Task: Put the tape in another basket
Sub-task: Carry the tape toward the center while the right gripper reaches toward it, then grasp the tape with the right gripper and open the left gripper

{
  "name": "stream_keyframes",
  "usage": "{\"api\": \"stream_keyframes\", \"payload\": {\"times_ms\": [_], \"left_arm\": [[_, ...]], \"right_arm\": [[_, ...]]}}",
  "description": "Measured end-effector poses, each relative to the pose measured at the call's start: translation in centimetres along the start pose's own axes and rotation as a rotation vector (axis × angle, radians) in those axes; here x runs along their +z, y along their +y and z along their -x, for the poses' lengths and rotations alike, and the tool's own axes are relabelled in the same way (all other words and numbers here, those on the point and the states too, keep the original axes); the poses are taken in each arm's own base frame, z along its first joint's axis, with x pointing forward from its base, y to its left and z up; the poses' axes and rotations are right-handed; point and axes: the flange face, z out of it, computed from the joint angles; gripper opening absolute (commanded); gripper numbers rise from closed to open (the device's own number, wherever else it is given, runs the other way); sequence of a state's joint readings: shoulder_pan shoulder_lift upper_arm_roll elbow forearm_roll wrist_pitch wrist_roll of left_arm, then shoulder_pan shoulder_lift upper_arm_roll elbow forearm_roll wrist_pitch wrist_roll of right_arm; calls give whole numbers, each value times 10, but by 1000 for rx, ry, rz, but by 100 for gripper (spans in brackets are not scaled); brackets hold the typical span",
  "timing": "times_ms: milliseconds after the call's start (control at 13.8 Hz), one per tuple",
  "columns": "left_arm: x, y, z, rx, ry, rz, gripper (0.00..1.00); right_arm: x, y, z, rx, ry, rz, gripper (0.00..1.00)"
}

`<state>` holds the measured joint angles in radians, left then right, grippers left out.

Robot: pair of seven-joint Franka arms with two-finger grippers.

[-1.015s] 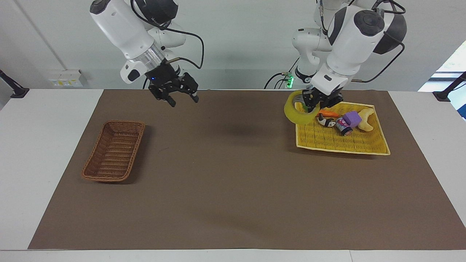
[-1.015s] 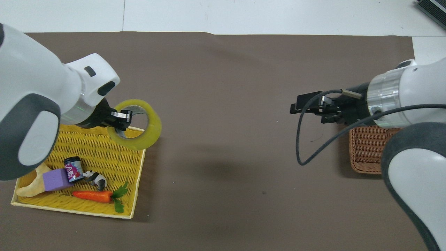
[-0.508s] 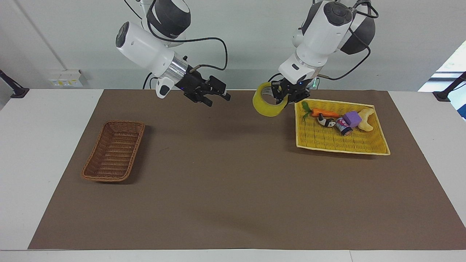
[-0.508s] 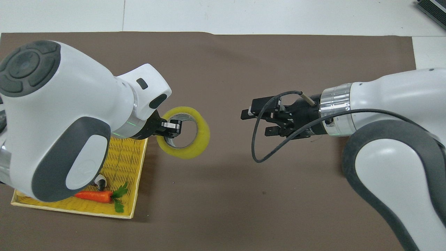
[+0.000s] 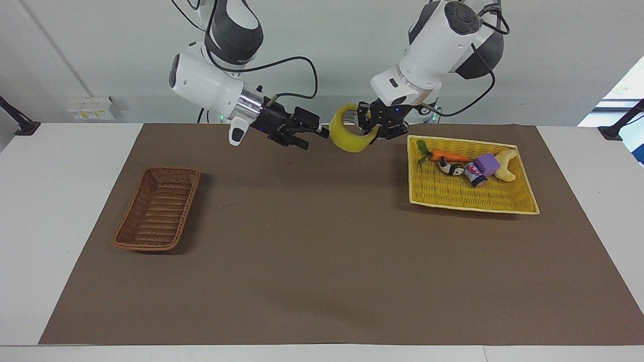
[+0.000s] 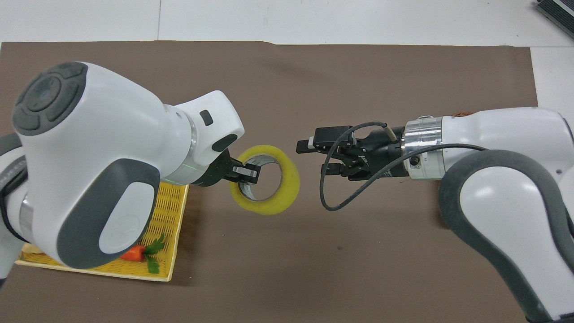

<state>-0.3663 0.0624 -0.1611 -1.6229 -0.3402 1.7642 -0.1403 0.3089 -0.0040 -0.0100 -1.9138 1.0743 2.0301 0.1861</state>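
The yellow tape roll [image 5: 347, 143] hangs in the air over the brown mat, between the yellow tray and the table's middle. My left gripper [image 5: 371, 131] is shut on the roll's wall, with one finger inside the core. In the overhead view the tape [image 6: 269, 206] hangs from the left gripper [image 6: 242, 175]. My right gripper [image 5: 315, 140] is open and empty, pointing at the roll a short gap away; it also shows in the overhead view [image 6: 312, 157]. The brown wicker basket [image 5: 158, 208] stands empty toward the right arm's end of the table, and the right arm hides it in the overhead view.
The flat yellow woven tray [image 5: 473, 201] lies toward the left arm's end of the table and holds a carrot [image 5: 448, 156], a purple block [image 5: 487, 163], a small can and a panda figure. In the overhead view the left arm covers most of the tray [image 6: 170, 215].
My left gripper has carried the tape off the yellow tray toward the table's middle. My right gripper has swung in from over the basket's end to face the roll closely.
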Motion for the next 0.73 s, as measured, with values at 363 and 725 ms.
{"api": "stream_keyframes", "payload": {"times_ms": [363,725], "left_arm": [[11,34,3,17,42,13,0],[13,53,1,-64,118,39,0]], "right_arm": [[3,-3,3,11,-13,-27,100],[4,3,13,6,-45,-2,42]]}}
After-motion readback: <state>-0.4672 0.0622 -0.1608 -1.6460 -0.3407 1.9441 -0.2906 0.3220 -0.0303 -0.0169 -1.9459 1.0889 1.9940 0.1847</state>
